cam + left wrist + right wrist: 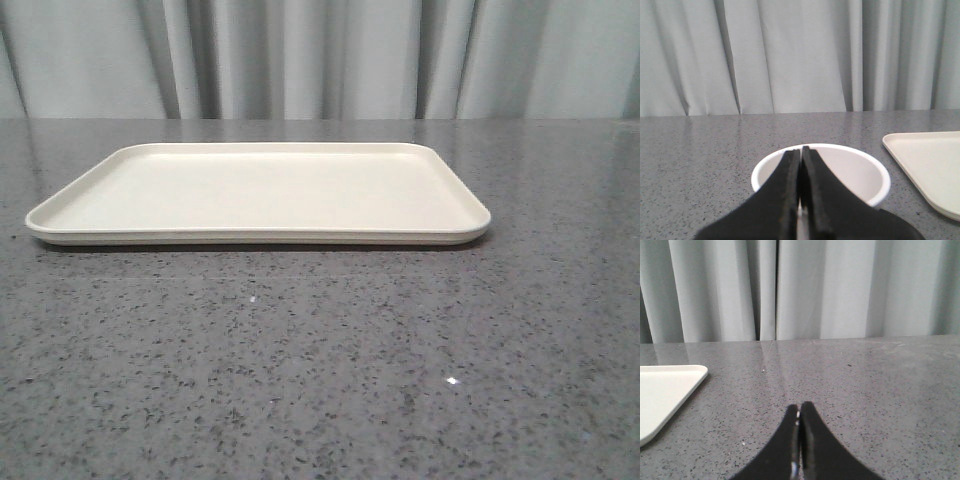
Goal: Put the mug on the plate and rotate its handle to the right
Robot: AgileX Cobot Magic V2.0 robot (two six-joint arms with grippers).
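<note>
One plate (258,195) lies flat on the grey desk (320,370), long axis running left to right. Off it, to its left, the mug (867,175) stands upright, mouth up, just beyond the clenched left pincer (801,152). Right pincer (799,410) is clenched too, grasping nothing, low over bare desk.

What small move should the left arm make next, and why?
Probably open the left gripper. Its fingers are pressed together just in front of the white mug, which stands on the grey table beside the cream tray, not on it. Shut fingers cannot take the rim. The handle is not visible, so the grasp side is unclear.
</note>
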